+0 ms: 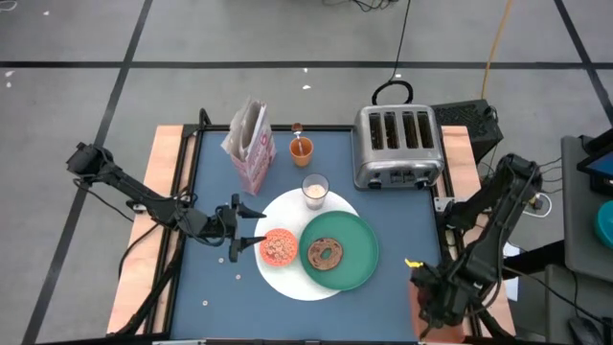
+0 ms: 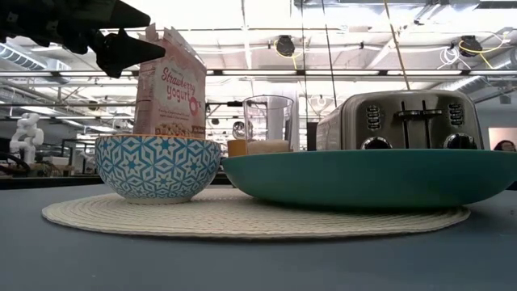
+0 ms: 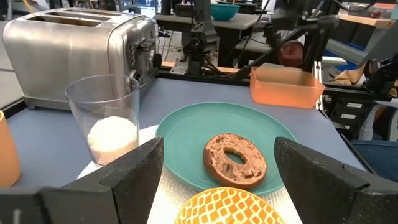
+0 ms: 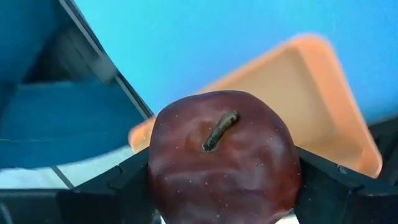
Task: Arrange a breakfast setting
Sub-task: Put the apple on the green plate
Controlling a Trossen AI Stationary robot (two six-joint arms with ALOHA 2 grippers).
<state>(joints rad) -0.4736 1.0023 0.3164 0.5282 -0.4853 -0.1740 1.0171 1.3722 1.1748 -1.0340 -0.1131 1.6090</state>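
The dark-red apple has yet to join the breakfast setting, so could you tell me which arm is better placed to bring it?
The right: its gripper already clamps the dark-red apple above the orange rectangular bin.

Teal-green plate, brown bagel, bowl with blue-and-white geometric pattern, pink cereal box, orange cup, dark-red apple, silver toaster, orange bin, white woven placemat.

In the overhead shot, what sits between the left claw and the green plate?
The small orange-patterned bowl, resting on the large white round placemat, lies between the open left claw and the green plate; the high view shows it.
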